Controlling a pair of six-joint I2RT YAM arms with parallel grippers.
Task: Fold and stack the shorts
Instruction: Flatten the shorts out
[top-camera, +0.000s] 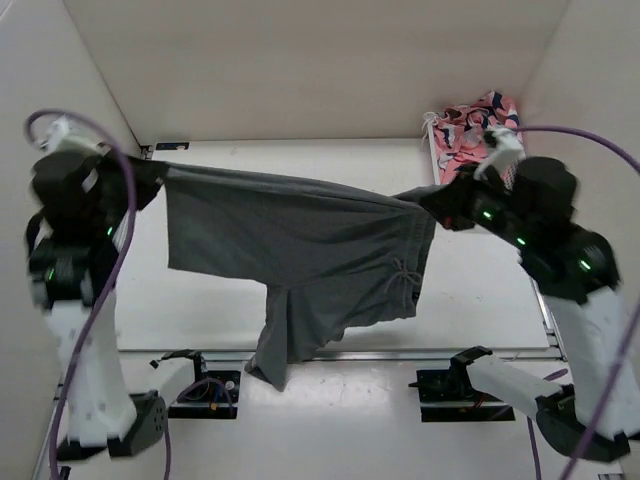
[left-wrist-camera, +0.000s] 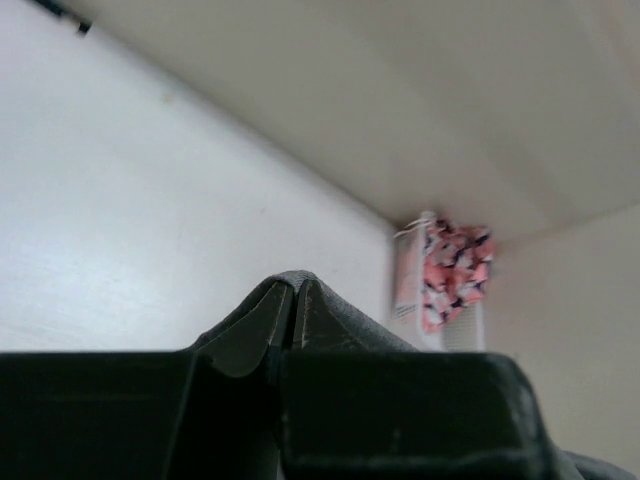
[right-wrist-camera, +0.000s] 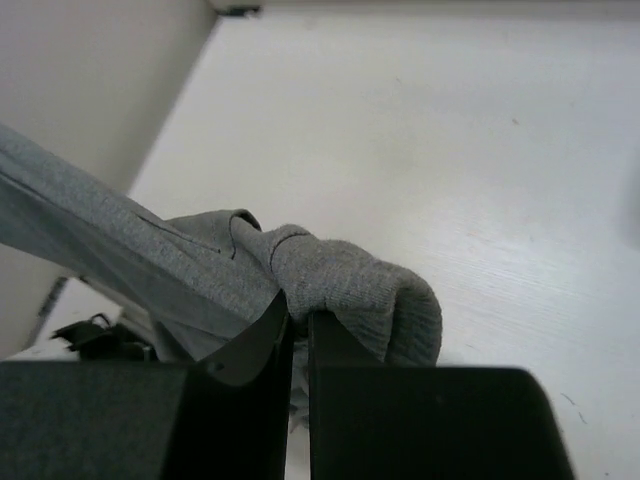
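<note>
The grey shorts (top-camera: 300, 245) hang stretched in the air between both arms, above the table. The drawstring and gathered waistband sit at the right, and one leg droops toward the near edge. My left gripper (top-camera: 150, 172) is shut on the shorts' left corner; in the left wrist view (left-wrist-camera: 293, 290) a thin fold of grey cloth (left-wrist-camera: 340, 318) drapes over the closed fingers. My right gripper (top-camera: 432, 203) is shut on the waistband end; in the right wrist view (right-wrist-camera: 298, 318) the bunched grey knit (right-wrist-camera: 350, 285) wraps over the fingertips.
A pink patterned garment (top-camera: 475, 128) lies heaped in a white basket at the back right corner, also seen in the left wrist view (left-wrist-camera: 452, 270). White walls enclose the left, back and right. A metal rail (top-camera: 340, 353) runs along the near table edge by the arm bases.
</note>
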